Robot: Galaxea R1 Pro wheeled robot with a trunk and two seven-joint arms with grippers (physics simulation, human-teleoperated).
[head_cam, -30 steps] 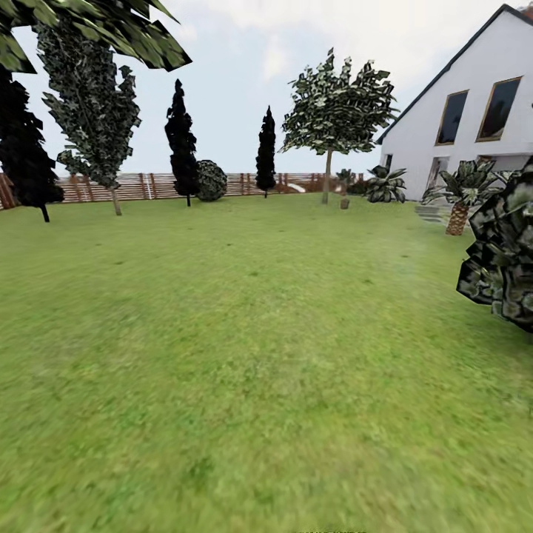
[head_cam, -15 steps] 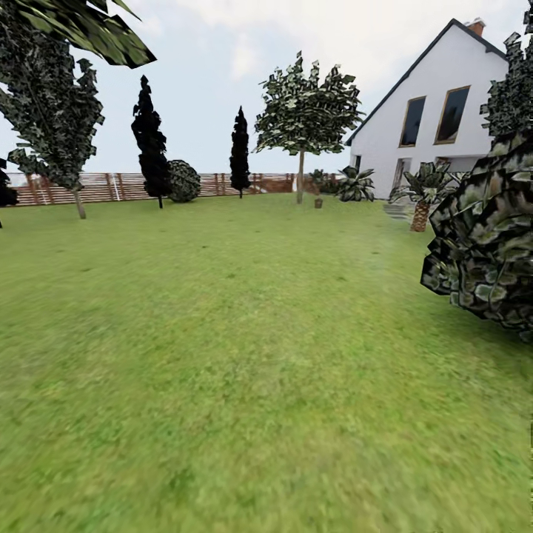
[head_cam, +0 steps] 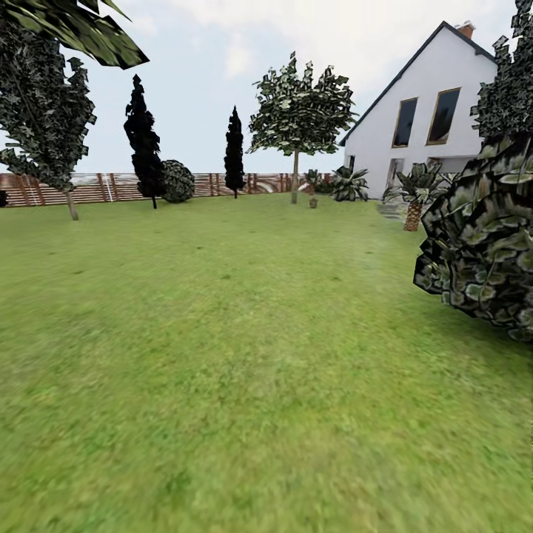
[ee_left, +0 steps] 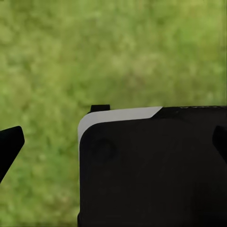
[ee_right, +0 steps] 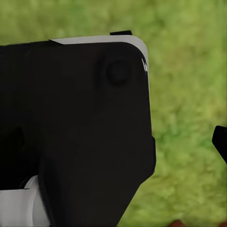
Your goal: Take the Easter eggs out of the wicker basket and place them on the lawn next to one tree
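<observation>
Head view, left to right. Tall leafy tree with pale trunk [head_cam: 72, 206] at far left edge of lawn. Brown horizontal-slat wooden fence [head_cam: 96, 188] behind it. Two dark narrow cypress-like trees [head_cam: 143, 148] before fence. Second pale-trunked tree with blocky green canopy [head_cam: 296, 111] at centre back. White gabled house [head_cam: 429, 111] at right; large dark leafy shrub [head_cam: 481, 237] near right edge. Wide green mottled lawn [head_cam: 244, 355] fills foreground.

Left wrist view: left end effector: one black fingertip [ee_left: 9, 144] over grass; opening cannot tell.

Right wrist view: right end effector: black fingertip [ee_right: 220, 141] at frame edge; opening cannot tell.
</observation>
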